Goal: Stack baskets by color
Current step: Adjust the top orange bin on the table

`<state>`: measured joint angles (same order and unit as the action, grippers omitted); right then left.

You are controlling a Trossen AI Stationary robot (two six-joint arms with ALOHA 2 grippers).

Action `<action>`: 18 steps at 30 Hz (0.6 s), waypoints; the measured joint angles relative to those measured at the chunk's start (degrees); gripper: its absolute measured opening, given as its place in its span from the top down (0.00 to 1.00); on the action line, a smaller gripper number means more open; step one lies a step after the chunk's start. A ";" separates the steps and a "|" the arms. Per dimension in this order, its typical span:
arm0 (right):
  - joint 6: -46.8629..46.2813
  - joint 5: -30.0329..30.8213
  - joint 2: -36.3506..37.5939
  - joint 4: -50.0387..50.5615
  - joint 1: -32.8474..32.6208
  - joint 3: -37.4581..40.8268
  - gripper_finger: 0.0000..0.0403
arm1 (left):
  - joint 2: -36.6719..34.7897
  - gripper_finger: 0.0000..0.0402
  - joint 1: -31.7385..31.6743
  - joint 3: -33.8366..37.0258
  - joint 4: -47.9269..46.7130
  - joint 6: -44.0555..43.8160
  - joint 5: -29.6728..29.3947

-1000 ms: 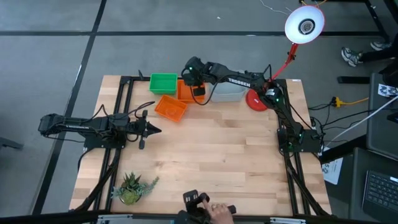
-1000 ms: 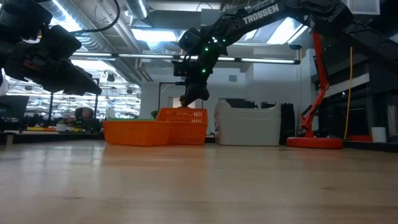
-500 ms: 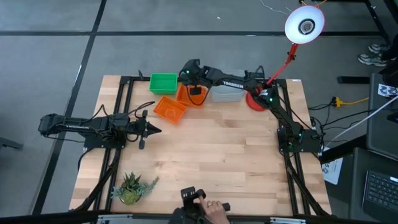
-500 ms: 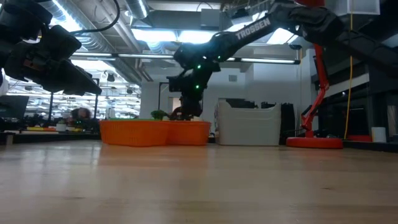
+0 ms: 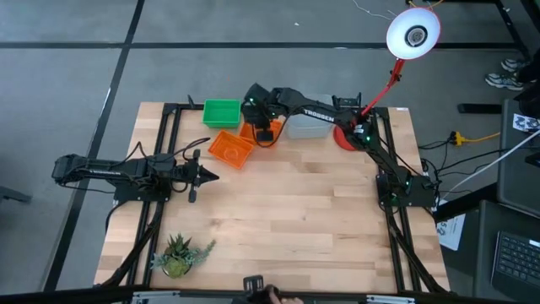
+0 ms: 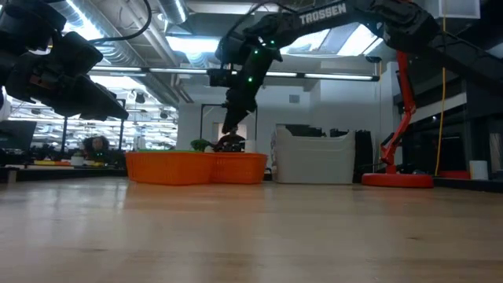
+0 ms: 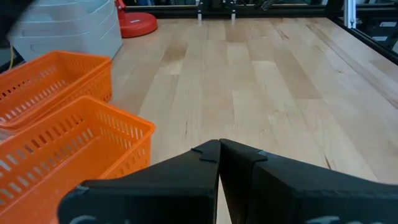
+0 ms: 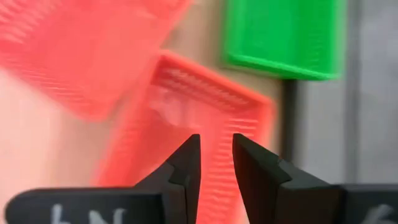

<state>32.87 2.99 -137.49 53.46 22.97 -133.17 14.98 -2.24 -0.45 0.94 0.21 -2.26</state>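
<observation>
Two orange baskets stand side by side near the table's far edge: one [image 5: 231, 146] nearer the left, the other [image 5: 251, 128] beside it. A green basket [image 5: 221, 112] sits behind them and a grey-white basket [image 5: 308, 127] to the right. My right gripper [image 8: 216, 142] hangs open above the second orange basket [image 8: 205, 118], pointing steeply down, with nothing between its fingers. In the low view it [image 6: 231, 134] hangs clear above that basket's rim [image 6: 240, 157]. My left gripper [image 7: 219, 146] waits shut at the table's left [image 5: 207, 176], touching nothing.
A red lamp base [image 5: 348, 135] stands right of the grey-white basket, with its lamp head [image 5: 413, 34] beyond the far edge. A small potted plant [image 5: 179, 253] sits at the near left. Bare wood fills the middle and near right of the table [image 5: 304, 219].
The orange basket that stood raised under my right gripper has sunk level beside the other orange one. My right gripper went down with it, then rose clear of it and rolled its wrist. A person's hand at the near edge has drawn back.
</observation>
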 joint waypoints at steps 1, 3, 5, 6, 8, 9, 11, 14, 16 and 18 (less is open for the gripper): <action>-1.07 -2.47 0.00 1.35 -0.26 -0.05 0.77 | 0.00 1.00 0.01 0.00 0.01 0.01 0.00; -2.52 -4.44 0.00 1.76 -0.58 1.39 0.77 | 0.00 1.00 0.01 0.00 0.00 0.00 0.00; -2.80 -4.15 -0.02 1.68 -0.73 4.18 0.77 | 0.00 1.00 0.00 0.00 0.02 0.01 0.00; -2.73 -3.11 -0.15 1.30 -0.73 5.63 0.77 | 0.00 1.00 0.01 0.00 0.00 0.00 -0.01; -2.67 -0.04 -0.20 -1.85 -0.72 8.58 0.77 | 0.00 1.00 0.02 0.00 0.00 0.02 0.00; -2.67 1.07 -0.20 -3.57 -0.67 9.76 0.77 | 0.00 1.00 0.00 0.00 -0.01 0.00 0.00; -2.12 1.44 -0.20 -6.26 -0.37 11.60 0.77 | 0.00 1.00 0.02 0.00 0.00 0.00 0.00; -0.42 2.36 -0.20 -9.94 0.24 13.73 0.77 | 0.00 1.00 0.01 0.00 0.00 0.02 0.00; 0.31 1.01 -0.20 -11.12 0.87 14.31 0.77 | -0.02 1.00 0.00 0.00 0.00 0.01 0.00; 0.27 -0.99 -0.20 -10.83 1.51 14.03 0.77 | 0.00 1.00 0.02 0.00 -0.01 0.01 0.00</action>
<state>33.14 2.00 -137.69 42.63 24.48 -119.14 14.98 -2.22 -0.45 0.93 0.23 -2.26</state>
